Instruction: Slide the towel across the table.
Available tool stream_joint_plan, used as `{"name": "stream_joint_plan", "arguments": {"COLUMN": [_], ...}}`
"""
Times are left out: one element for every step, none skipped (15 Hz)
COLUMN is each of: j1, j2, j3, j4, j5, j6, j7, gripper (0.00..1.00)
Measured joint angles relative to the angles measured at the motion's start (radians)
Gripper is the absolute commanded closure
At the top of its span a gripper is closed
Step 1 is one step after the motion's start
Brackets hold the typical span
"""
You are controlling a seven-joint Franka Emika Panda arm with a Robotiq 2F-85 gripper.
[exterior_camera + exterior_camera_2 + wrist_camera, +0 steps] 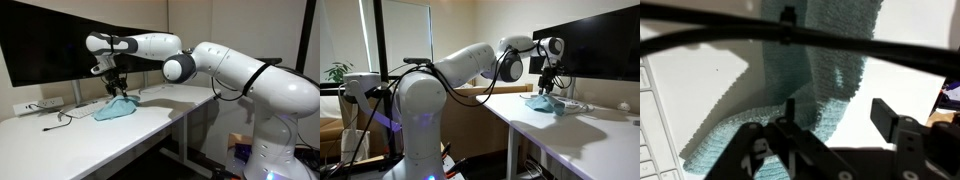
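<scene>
A white robot arm reaches over a white worktop (140,125) with its gripper (114,84) pointing down at a slight tilt. Directly below the gripper lies a pale blue-green towel (113,110), bunched up, with a peak rising to the fingertips. In both exterior views the gripper sits low over the cloth, and the towel (546,103) spreads out on the worktop (590,130) beneath it.

In the wrist view the gripper (835,110) has its dark fingers (888,112) standing apart, one on each side of a raised ridge of the towel (840,60). They are not squeezing that ridge, only flanking it.

A wide black monitor (60,40) stands behind the gripper. A thin dark cable (60,118) lies on the worktop off to the gripper's side, close to the towel's edge.

The step in hand looks like letting go of the towel. To do this well, the fingers should open well clear of the ridge between them. The gripper should then rise gently enough that the cloth stays on the worktop and is not lifted off it. A slow, straight retreat upward suits soft cloth, which can cling to the gripper. Heading away from the cable and the monitor would avoid snagging either.
</scene>
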Motion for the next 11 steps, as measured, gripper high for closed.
{"name": "stream_joint_plan", "arguments": {"j1": [0.000, 0.000, 0.000, 0.000, 0.000, 0.001, 0.001, 0.001, 0.001, 0.001, 0.001], "j2": [0.000, 0.000, 0.000, 0.001, 0.001, 0.001, 0.001, 0.002, 0.003, 0.004, 0.005], "j3": [0.000, 0.001, 0.001, 0.001, 0.000, 0.000, 0.000, 0.000, 0.000, 0.000, 0.000], "j4": [0.000, 0.000, 0.000, 0.000, 0.000, 0.000, 0.000, 0.000, 0.000, 0.000, 0.000], "j5": [0.000, 0.000, 0.000, 0.000, 0.000, 0.000, 0.000, 0.000, 0.000, 0.000, 0.000], "j6": [0.001, 0.003, 0.004, 0.009, 0.018, 0.029, 0.030, 0.030, 0.030, 0.030, 0.030], "j7": [0.000, 0.000, 0.000, 0.000, 0.000, 0.000, 0.000, 0.000, 0.000, 0.000, 0.000], "gripper": [0.00, 0.00, 0.00, 0.00, 0.00, 0.00, 0.00, 0.00, 0.00, 0.00, 0.00]}}
